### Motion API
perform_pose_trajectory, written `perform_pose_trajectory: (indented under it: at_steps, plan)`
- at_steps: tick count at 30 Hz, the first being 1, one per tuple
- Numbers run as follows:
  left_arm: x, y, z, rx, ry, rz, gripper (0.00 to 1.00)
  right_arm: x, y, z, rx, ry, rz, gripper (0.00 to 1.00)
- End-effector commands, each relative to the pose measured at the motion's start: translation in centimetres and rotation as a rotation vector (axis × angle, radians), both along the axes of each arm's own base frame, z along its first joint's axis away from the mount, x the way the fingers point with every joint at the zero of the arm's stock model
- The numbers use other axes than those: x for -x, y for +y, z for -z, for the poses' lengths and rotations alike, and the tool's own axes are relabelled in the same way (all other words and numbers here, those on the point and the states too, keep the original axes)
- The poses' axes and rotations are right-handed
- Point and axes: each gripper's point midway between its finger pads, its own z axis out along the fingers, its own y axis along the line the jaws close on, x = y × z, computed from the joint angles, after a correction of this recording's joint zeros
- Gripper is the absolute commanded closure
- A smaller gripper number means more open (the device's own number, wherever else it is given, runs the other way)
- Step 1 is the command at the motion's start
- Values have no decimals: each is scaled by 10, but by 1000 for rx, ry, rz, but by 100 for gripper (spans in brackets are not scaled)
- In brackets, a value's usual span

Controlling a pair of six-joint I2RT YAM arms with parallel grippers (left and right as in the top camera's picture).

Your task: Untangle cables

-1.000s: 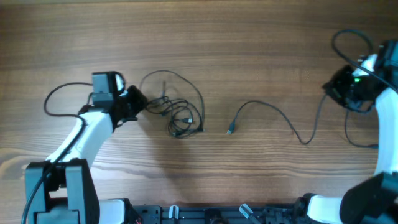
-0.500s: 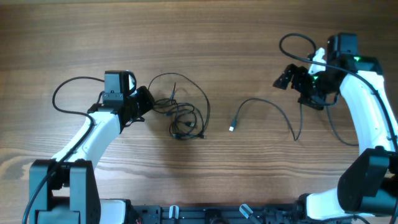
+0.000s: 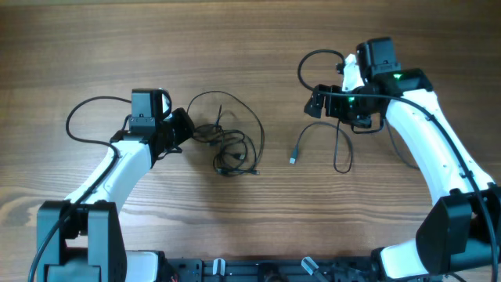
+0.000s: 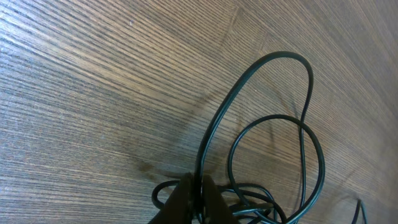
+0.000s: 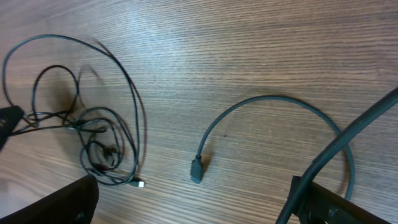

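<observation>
– Left gripper [image 3: 188,129], seen from overhead: what is held?
– A strand at the left edge of the tangle [image 3: 231,149] is pinched, jaws closed. The right gripper [image 3: 316,104] is spread wide and empty, but over one finger hangs the loose cable [image 3: 297,146], which is laid apart from the tangle, only partly on the surface [image 3: 250,47].
– And from the left wrist?
– One cord [image 4: 211,130] is clamped between the fingertips [image 4: 186,196]. If it is pulled hard, the knots could be tightened or the whole bunch dragged along.
– From the right wrist?
– The plug [image 5: 196,169] is seen between the open jaws, slightly ahead. The loose cable could be swept into the bunch if it is brushed.
</observation>
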Motion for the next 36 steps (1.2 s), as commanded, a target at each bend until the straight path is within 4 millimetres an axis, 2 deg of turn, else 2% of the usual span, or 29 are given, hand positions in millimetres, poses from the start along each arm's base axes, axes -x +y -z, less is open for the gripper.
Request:
perform_pose_trajectory:
  at_steps: [1,6,12,17,23,27,33,34,36]
  plan:
    - [1,1,0,-20,-9,11,94,-5,-6,3,55,-14,-3,0]
    - [1,1,0,-20,-9,11,94,4,-6,9,50,49,41,0]
    - [1,1,0,-20,-9,12,93,12,8,31,65,134,33,4]
    - [1,1,0,-19,-12,12,93,13,29,66,98,216,73,12]
    - [1,0,0,-17,-12,13,93,18,47,107,153,280,58,13]
    - [1,0,0,-17,-12,13,93,22,56,125,167,303,37,13]
    - [1,0,0,-17,-12,13,93,17,60,129,160,285,34,16]
    - [1,0,0,-17,-12,13,93,16,60,129,158,281,34,19]
    - [1,0,0,-17,-12,13,92,15,61,129,156,275,34,31]
